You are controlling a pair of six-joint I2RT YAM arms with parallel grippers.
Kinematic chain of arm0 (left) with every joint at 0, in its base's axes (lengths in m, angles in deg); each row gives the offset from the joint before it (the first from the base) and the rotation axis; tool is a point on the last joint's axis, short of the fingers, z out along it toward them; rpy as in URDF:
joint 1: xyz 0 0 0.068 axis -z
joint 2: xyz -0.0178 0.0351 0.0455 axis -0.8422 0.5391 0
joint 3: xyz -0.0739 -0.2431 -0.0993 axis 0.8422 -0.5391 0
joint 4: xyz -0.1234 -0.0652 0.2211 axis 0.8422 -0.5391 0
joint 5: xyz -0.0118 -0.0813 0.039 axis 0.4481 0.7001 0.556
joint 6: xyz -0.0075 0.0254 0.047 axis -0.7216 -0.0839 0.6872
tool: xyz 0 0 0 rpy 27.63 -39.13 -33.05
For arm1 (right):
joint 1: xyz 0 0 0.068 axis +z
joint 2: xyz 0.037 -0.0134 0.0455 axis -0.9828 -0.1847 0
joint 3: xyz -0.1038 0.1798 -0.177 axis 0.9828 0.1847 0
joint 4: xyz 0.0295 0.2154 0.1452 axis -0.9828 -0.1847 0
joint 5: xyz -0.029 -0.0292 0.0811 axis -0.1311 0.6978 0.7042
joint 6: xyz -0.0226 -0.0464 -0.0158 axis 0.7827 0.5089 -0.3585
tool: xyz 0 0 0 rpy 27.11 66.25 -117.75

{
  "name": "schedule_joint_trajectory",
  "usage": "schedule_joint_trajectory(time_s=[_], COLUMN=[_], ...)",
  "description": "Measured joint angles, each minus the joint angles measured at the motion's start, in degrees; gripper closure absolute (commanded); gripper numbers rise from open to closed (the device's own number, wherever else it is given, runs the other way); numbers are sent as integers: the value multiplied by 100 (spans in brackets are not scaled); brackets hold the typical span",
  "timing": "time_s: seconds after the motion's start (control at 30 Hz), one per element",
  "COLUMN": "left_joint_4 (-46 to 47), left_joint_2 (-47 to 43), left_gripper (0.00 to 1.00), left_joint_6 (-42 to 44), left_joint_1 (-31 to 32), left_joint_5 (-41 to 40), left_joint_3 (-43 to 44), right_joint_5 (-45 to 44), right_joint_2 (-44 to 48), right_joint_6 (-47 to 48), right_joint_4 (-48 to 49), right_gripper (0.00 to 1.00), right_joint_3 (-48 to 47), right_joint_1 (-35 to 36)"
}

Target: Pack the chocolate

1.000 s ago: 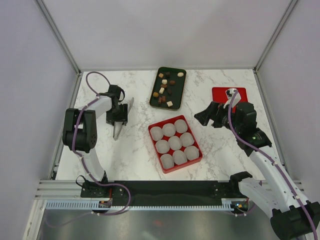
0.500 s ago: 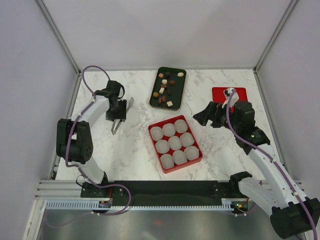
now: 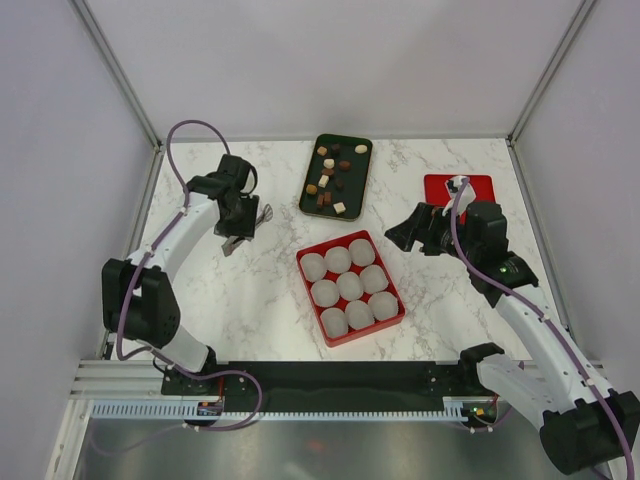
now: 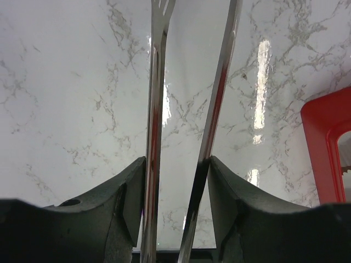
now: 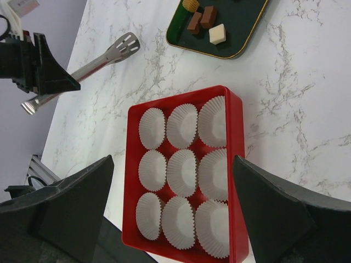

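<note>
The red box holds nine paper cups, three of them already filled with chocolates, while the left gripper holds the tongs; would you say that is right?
Not quite: the right wrist view shows all nine paper cups in the red box empty. The chocolates lie on the dark tray. The left gripper does hold the tongs.

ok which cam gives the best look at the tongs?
Right wrist. It shows the tongs side-on and almost whole, slotted head included, gripped near the handle end by the left gripper. Left wrist shows only the two steel arms close up, with the tips cut off. Top external shows them small and partly hidden under that gripper.
</note>
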Motion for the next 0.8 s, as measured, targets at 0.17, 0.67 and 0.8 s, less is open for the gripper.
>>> schedule_joint_trajectory(time_s=[0.17, 0.67, 0.8], left_joint_4=[-214, 103, 343], left_joint_2=[-321, -190, 107], left_gripper=[45, 45, 43], left_joint_6=[20, -162, -387], left_joint_1=[17, 131, 243], left_joint_5=[-310, -498, -507], left_joint_3=[289, -378, -603], right_joint_5=[17, 42, 68], right_joint_2=[-44, 109, 173], right_joint_6=[-37, -83, -85], right_joint_4=[0, -17, -15], right_gripper=[2, 2, 2], right_joint_3=[0, 116, 168], right_joint_1=[0, 0, 0])
